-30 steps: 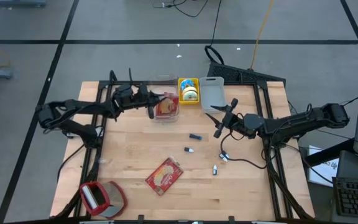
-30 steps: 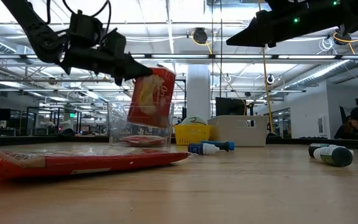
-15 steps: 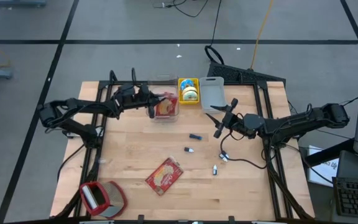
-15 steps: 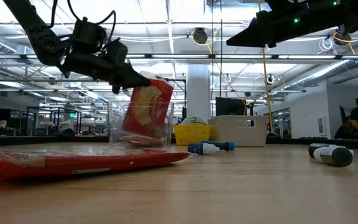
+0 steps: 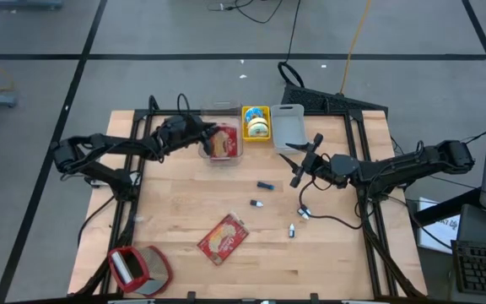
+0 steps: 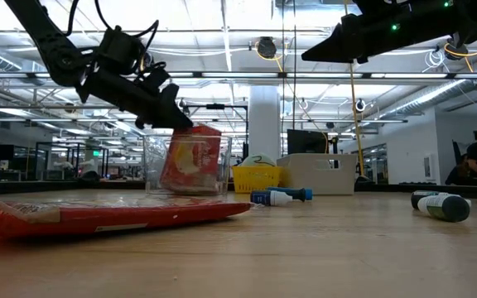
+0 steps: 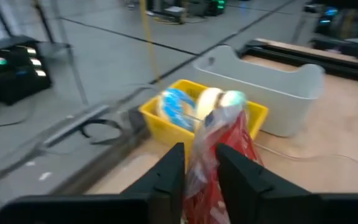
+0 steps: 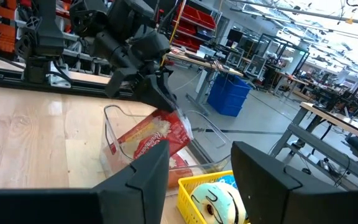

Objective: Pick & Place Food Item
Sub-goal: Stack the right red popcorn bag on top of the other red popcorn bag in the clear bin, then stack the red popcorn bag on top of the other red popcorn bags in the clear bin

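We see the left pincer (image 5: 202, 139) at the far side of the tabletop (image 5: 327, 253), poised over the rim of a clear plastic container (image 5: 224, 143). A red food packet (image 6: 190, 159) stands tilted inside that container, its top edge between the pincer's fingers (image 7: 169, 177); the jaws stand narrowly parted on either side of the crinkled top, and we cannot tell whether they press it or merely flank it. From the low view the packet's lower end sits down inside the clear walls.

Just beside the container is a yellow basket (image 5: 256, 122) holding round items, and next to that a pale grey bin (image 5: 288, 127).

The right pincer (image 5: 300, 162) hangs above the tabletop nearer the right side, well apart from the container — its fingers (image 8: 263, 180) partly spread, with nothing between them.

A second red packet (image 5: 223, 238) lies flat toward the near edge. Several small tubes (image 5: 264, 185) are scattered mid-table, and a red-and-grey object (image 5: 137, 268) sits at the near left corner.
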`<move>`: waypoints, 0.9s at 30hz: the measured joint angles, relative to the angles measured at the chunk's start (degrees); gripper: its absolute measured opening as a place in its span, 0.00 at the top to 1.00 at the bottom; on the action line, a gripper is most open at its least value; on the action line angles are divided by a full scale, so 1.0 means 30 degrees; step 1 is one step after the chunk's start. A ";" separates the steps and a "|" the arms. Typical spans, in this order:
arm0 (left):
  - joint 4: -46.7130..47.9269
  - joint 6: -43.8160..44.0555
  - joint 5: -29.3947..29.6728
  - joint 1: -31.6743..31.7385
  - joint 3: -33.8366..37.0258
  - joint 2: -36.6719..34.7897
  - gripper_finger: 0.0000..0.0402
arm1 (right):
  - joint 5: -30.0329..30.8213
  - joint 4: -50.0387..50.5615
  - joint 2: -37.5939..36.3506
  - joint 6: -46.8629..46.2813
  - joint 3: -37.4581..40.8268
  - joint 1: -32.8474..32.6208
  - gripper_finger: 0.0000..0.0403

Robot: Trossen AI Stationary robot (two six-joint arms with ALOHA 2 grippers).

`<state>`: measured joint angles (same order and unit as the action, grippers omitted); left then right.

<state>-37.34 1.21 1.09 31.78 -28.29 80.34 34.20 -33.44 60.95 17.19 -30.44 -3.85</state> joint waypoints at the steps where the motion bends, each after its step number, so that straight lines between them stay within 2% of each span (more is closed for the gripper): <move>1: -0.0039 -0.0007 0.0556 -0.0077 0.0000 0.0000 0.74 | 0.0000 0.0003 0.0000 0.0000 0.0000 -0.0002 0.59; 6: -0.0250 -0.0051 0.3059 -0.0521 -0.0025 0.0000 0.57 | 0.0000 -0.0002 0.0000 0.0000 0.0000 -0.0002 0.59; 13: -0.0300 -0.0305 0.2793 -0.1609 -0.0066 -0.1403 0.40 | 0.0000 0.0009 0.0000 -0.0007 0.0000 -0.0002 0.59; 21: -0.0162 -0.0780 0.2768 -0.4667 -0.0066 -0.4647 0.37 | 0.0000 0.0010 0.0015 -0.0015 0.0000 0.0004 0.59; 25: 0.1130 -0.0808 0.2411 -0.7440 -0.0099 -0.6203 0.37 | 0.0000 0.0007 0.0015 -0.0015 0.0000 0.0002 0.60; 27: 0.2780 -0.0679 0.2281 -0.9376 -0.0547 -0.6591 0.37 | 0.0000 0.0010 0.0015 -0.0015 0.0000 0.0000 0.60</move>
<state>-29.00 -0.83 7.93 3.65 -29.93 60.56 34.20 -33.41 60.99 17.15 -30.44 -3.85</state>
